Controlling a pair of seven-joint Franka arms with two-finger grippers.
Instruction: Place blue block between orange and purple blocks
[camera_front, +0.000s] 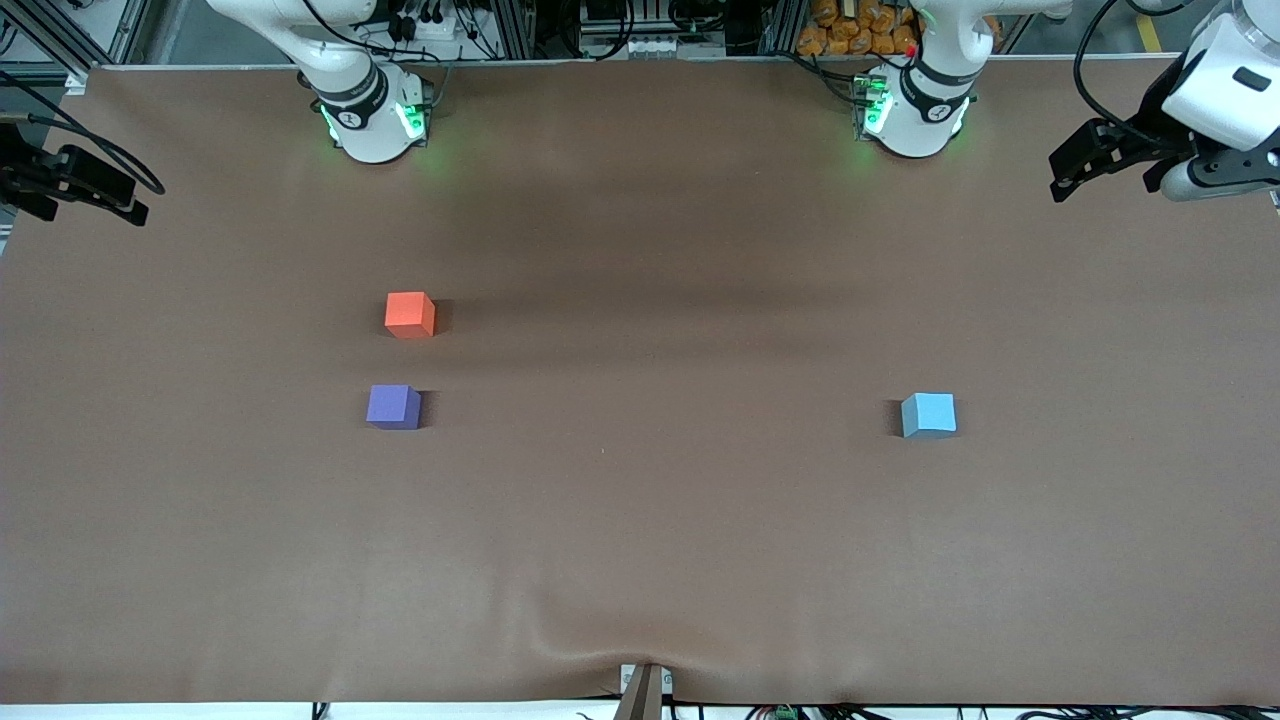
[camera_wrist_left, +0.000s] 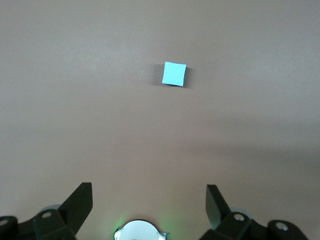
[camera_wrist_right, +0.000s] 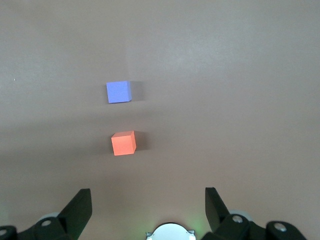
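Item 1, blue block (camera_front: 929, 414): lying flat on the bench toward the left arm's end, about midway between the base edge and the front-camera edge, untouched.

Item 2, orange block (camera_front: 410, 314) and purple block (camera_front: 393, 406): sitting near each other toward the right arm's end, apart, the purple one nearer the front camera, a gap showing between them.

Item 3, left gripper (camera_wrist_left: 150, 205): hanging high by the bench corner at the left arm's end, on the base side, fingers spread wide, carrying nothing.

Item 4, right gripper (camera_wrist_right: 148, 206): waiting high at the right arm's edge of the bench, fingers wide apart, empty.

Step in hand: judged as the very start, nothing grasped yet. Next move is calling for the left gripper descending over the blue block and straddling it squarely.
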